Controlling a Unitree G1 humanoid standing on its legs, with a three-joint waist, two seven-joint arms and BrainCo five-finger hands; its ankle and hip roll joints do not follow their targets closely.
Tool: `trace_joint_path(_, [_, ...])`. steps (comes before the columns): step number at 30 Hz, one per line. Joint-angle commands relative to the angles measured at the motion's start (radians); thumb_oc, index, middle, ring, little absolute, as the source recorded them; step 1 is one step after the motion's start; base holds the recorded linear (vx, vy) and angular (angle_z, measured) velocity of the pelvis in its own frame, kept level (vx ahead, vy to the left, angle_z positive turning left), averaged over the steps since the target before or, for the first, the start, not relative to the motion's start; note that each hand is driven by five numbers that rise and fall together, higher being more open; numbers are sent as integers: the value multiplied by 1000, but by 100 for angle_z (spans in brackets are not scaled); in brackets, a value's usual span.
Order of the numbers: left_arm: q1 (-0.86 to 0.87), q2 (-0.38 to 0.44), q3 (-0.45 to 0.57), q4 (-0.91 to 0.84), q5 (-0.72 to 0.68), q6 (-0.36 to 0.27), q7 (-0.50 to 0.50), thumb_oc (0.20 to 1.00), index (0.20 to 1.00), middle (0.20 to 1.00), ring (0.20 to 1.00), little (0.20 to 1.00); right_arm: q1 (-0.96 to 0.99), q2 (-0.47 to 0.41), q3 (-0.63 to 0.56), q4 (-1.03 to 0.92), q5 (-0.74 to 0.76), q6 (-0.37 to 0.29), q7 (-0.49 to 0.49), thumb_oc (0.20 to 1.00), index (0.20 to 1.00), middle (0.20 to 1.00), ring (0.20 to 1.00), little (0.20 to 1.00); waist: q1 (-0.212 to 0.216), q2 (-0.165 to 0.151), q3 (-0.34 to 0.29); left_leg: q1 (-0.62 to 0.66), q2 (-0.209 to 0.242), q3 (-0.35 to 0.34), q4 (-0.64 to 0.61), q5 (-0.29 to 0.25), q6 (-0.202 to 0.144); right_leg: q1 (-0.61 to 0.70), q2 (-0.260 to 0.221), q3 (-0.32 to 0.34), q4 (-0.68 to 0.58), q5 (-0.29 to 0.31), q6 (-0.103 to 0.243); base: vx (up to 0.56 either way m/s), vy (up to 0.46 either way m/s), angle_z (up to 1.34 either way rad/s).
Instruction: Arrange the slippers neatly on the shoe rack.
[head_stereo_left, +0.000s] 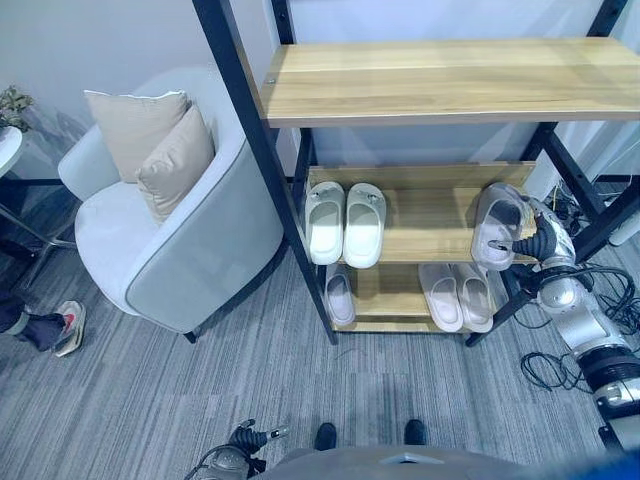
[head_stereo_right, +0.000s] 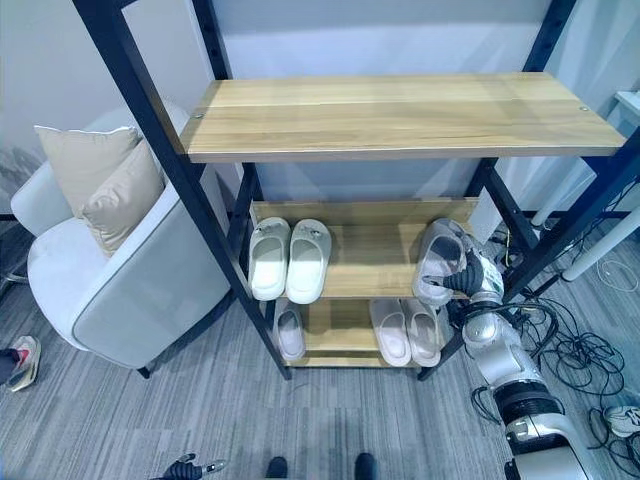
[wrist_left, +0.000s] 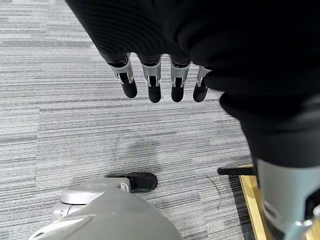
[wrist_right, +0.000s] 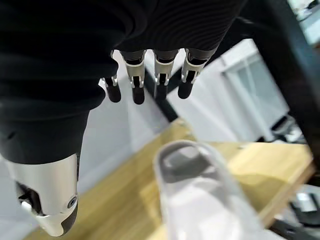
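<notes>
- Left hand (wrist_left: 160, 82) hangs low over the carpet (head_stereo_left: 300, 390), fingers straight and relaxed.
- Right hand (head_stereo_right: 470, 275) touches a grey slipper (head_stereo_right: 440, 262) on the shoe rack (head_stereo_right: 400, 115) middle shelf, fingers extended.
- White pair (head_stereo_left: 345, 222) sits beside it; no writing is legible.

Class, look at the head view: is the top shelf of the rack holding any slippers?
No: the top shelf is bare wood; slippers sit on shelves below.

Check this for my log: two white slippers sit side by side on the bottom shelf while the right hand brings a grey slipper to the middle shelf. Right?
Not quite. The white slippers sit on the middle shelf, as the left eye view shows. The right hand does bring the grey slipper to that shelf.
</notes>
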Motion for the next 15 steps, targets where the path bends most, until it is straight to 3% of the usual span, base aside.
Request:
trace_joint_path(1, [-58,33,12,89,-30,0,-9,1000,1000,1000,1000,1000,-91,-14,-33,37,19,-9,-45,1000,1000,1000,1000,1000,13,-35,10,-2,-25,-10,6,-92,13,47,-29,-56,11,-91,43,0,0,0])
trace_joint_path(9, [-54,35,-8,89,-73,4,-8,1000,1000,1000,1000,1000,-163,49,35,162,117,-6,-11,1000,1000,1000,1000,1000,12,-23,18,-10,-23,-6,6,-87,10,38,-27,-51,11,-92,41,0,0,0])
trace_joint_path(15, [-66,31,-38,84,-85,6,-9,1000,1000,1000,1000,1000,-165,131,79,362,207,-14,28,1000,1000,1000,1000,1000,13,-23,14,-9,-23,-8,6,-86,9,44,-25,-54,11,-98,37,2,-5,0])
